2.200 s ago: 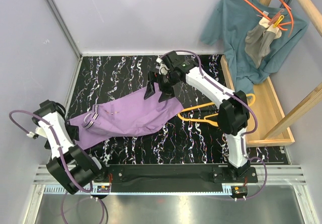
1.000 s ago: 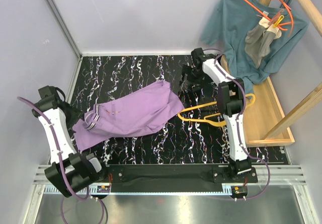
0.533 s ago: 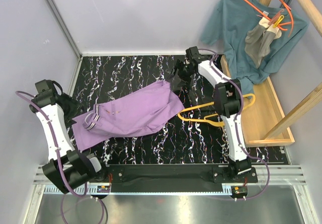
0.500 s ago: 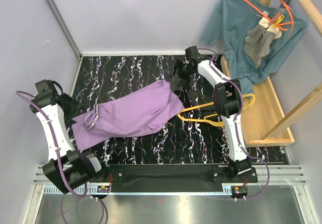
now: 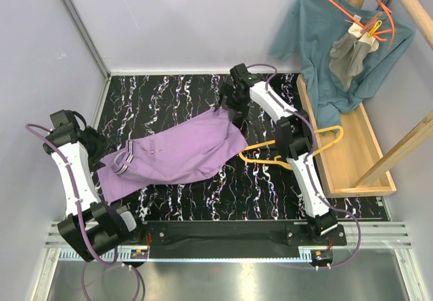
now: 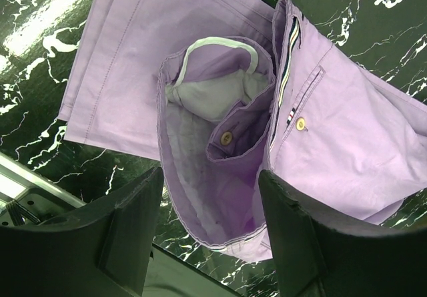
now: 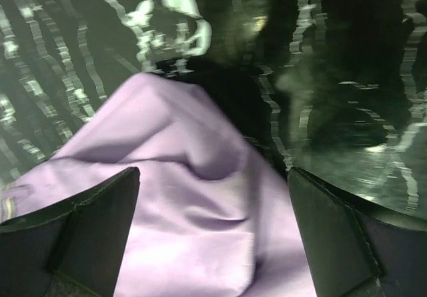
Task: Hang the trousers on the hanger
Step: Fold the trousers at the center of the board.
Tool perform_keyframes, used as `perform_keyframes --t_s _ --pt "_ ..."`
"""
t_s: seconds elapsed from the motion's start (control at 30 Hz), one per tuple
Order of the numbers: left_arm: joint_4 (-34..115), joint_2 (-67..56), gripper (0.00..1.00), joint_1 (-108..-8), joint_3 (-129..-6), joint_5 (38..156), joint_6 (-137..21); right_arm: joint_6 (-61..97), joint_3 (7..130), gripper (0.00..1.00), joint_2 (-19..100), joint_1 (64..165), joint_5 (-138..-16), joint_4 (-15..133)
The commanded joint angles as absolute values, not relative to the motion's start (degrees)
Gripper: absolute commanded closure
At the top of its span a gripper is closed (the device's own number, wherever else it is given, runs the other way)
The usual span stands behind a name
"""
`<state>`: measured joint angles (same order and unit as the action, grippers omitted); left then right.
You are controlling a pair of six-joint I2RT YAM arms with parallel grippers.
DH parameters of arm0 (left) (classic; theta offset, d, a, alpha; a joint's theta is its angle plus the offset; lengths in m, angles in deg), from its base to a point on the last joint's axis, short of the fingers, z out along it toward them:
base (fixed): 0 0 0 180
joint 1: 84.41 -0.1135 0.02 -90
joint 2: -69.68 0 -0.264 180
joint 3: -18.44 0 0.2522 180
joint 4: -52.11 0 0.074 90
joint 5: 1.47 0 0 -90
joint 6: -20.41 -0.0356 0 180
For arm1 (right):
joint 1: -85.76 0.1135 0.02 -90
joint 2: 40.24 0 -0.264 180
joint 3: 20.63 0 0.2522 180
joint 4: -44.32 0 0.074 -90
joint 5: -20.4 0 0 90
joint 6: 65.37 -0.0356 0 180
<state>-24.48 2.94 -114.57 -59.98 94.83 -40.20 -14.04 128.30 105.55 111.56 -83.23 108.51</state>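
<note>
The black table (image 5: 169, 91), veined with white, carries the lilac trousers (image 5: 176, 153) spread flat and slanting across its middle, the striped waistband (image 5: 122, 162) toward the near left. The yellow hanger (image 5: 265, 161) lies flat just beside the folded knee end (its hook points right). A wooden tray (image 5: 352, 172) lines the right edge.

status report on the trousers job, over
Left gripper open over waistband. Right gripper open above folded knee end. Trousers on table, not hung. Hanger partly under right arm.
</note>
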Motion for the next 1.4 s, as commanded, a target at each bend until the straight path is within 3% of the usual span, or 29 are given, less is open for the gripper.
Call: perform_keyframes --t_s 0.0,0.2,0.3,0.33,0.37,0.5,0.53,0.67,0.93,1.0,1.07,1.1,1.2,1.23,1.3,1.37 --pt "-22.6 4.2 0.35 -114.5 -61.0 95.8 -41.8 -10.9 128.6 0.0 104.3 111.7 -76.0 111.4" --pt "-22.1 3.8 0.35 -114.5 -60.4 96.5 -41.6 -9.4 130.9 0.01 106.6 113.3 -75.4 113.2" --pt "-22.4 3.8 0.36 -114.5 -60.4 96.4 -41.7 -10.2 131.1 0.26 107.2 113.6 -75.7 112.4" --pt "-22.4 3.7 0.36 -114.4 -60.4 96.4 -41.7 -10.6 130.9 0.46 107.2 113.7 -75.6 111.6" --pt "-22.5 3.8 0.36 -114.5 -60.5 96.3 -41.7 -11.1 130.8 0.52 107.3 113.7 -75.5 111.3" --pt "-22.6 3.7 0.36 -114.5 -60.7 96.3 -41.7 -10.8 133.2 0.55 109.8 113.6 -76.0 111.4" --pt "-22.6 3.7 0.36 -114.5 -60.8 96.3 -41.7 -10.7 133.8 0.67 110.1 113.5 -76.0 111.6" --pt "-22.0 3.8 0.38 -114.3 -60.8 97.2 -42.0 -11.4 135.5 0.95 109.6 110.7 -73.3 112.8" --pt "-17.4 3.6 0.36 -113.2 -58.9 105.5 -41.0 -8.9 132.6 1.0 105.7 101.8 -64.6 115.5" --pt "-16.5 2.7 0.33 -112.8 -59.1 107.6 -40.6 -7.9 131.4 1.0 104.4 99.8 -63.6 115.6" --pt "-14.8 2.0 0.27 -112.3 -59.4 110.3 -39.5 -6.8 129.5 0.91 103.5 99.2 -64.1 115.1" --pt "-14.2 1.3 0.15 -111.9 -59.6 111.1 -38.7 -6.2 129.4 0.67 103.1 99.0 -63.9 115.4" --pt "-12.2 -0.4 0.11 -109.6 -59.4 114.3 -34.4 -5.3 129.0 0.37 101.3 99.2 -65.1 115.6" --pt "-11.7 -0.8 0.09 -108.3 -59.0 114.3 -33.0 -5.3 129.0 0.2 100.7 99.3 -65.6 115.9" --pt "-10.6 -2.1 0.08 -107.0 -58.2 115.4 -28.1 -6.3 129.1 0.05 98.5 99.4 -65.9 117.6" --pt "-8.5 -3.0 0.07 -104.6 -56.7 116.6 -22.3 -7.3 127.8 0.0 95.7 99.6 -66.6 118.5"
